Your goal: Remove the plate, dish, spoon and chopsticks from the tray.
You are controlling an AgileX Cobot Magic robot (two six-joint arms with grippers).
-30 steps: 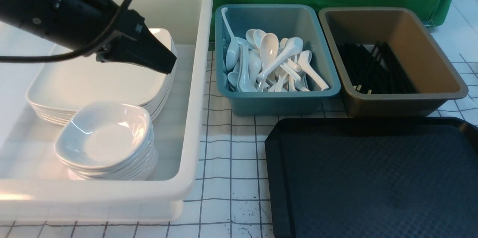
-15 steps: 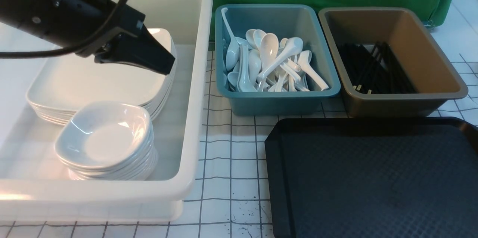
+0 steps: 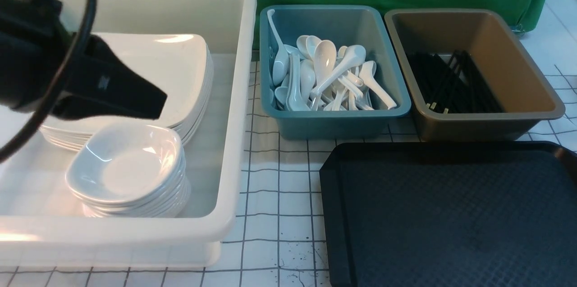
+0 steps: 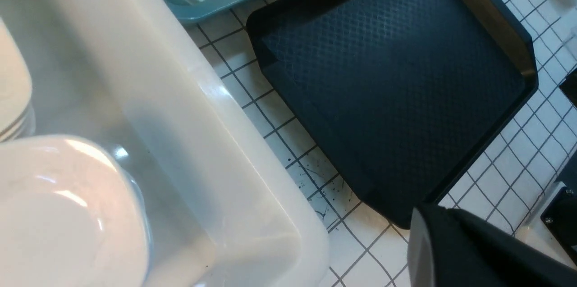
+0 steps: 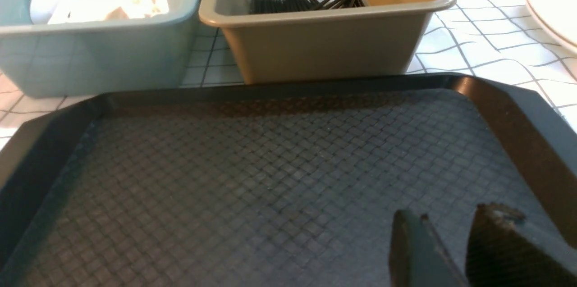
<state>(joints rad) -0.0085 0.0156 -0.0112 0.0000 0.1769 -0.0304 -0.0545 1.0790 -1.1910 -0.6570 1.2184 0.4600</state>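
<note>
Tray, black and diamond-textured, lies bare under our right gripper, whose jaws stand parted with nothing between them. Beyond that gripper sit the brown bin holding the chopsticks and the teal bin with the spoons. Our left gripper is clenched on nothing, hovering over the white tub; beneath it lie the stacked plates, with the small dishes just beside them.
</note>
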